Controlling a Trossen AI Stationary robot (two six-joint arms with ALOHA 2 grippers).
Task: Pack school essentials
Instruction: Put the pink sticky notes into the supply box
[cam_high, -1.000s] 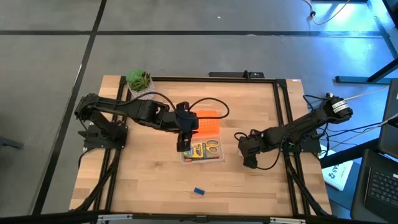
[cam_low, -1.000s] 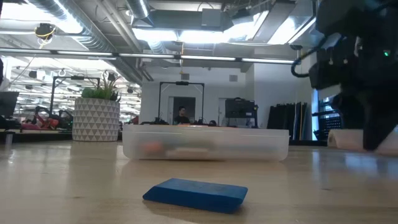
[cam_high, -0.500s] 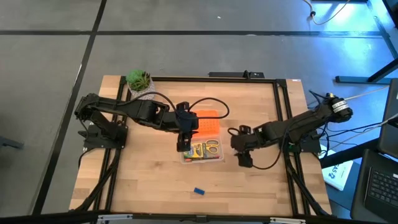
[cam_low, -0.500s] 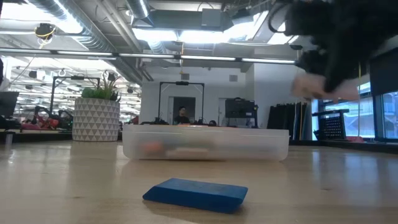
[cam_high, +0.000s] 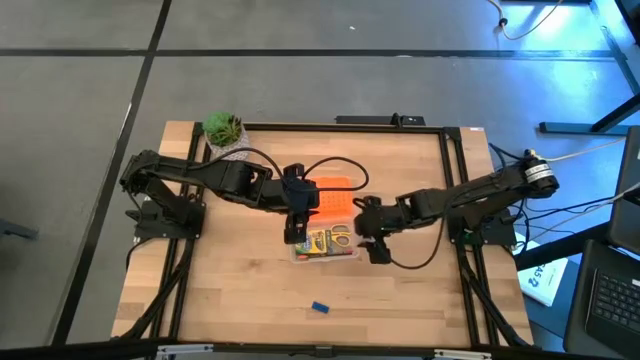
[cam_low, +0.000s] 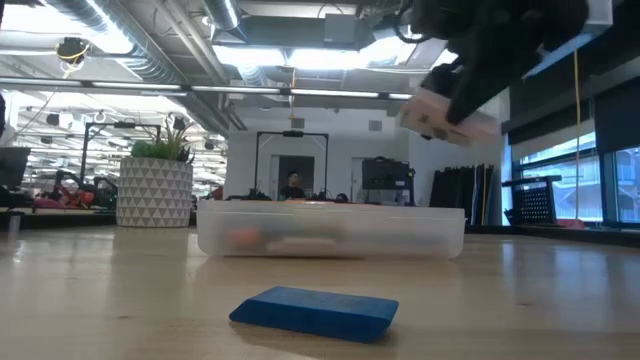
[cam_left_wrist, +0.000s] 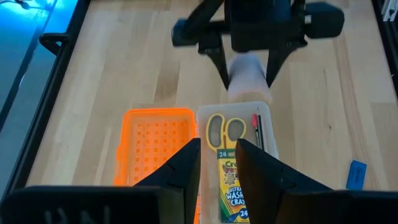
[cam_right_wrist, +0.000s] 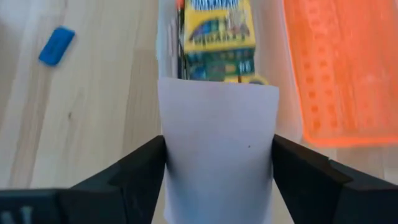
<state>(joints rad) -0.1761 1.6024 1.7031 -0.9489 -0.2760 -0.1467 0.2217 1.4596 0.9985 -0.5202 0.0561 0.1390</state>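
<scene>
A clear box (cam_high: 328, 246) holds the yellow-green crayon box (cam_left_wrist: 231, 182), yellow-handled scissors (cam_left_wrist: 225, 130) and thin pens (cam_left_wrist: 256, 132). My left gripper (cam_high: 294, 234) is held high over the box's left end, its fingers slightly apart. My right gripper (cam_high: 372, 240) is shut on the pale pink pad (cam_right_wrist: 217, 155). It hovers over the box's right end. The tiny blue block (cam_high: 320, 307) lies flat on the table toward the near edge. My left gripper stands over the clear box's left end (cam_left_wrist: 208, 115). Its fingers (cam_left_wrist: 186, 165) do not touch the rim there. My right gripper pinches the pad between its two fingers, one on each opposite edge (cam_right_wrist: 166, 155). The pad is lifted clear of the table and tilted (cam_low: 445, 115), above the clear box's right end.
The orange lid (cam_high: 332, 200) lies flat just beyond the box's far side. A potted plant (cam_high: 222, 128) stands at the far left corner. Bare wood shows along the near edge around the blue block (cam_low: 315, 312) and at the table's right.
My right gripper has lifted the pad off the table at the right. It has carried the pad up and toward the table's left, and now stands over the box's right end. The box and the blue block have stayed put.
</scene>
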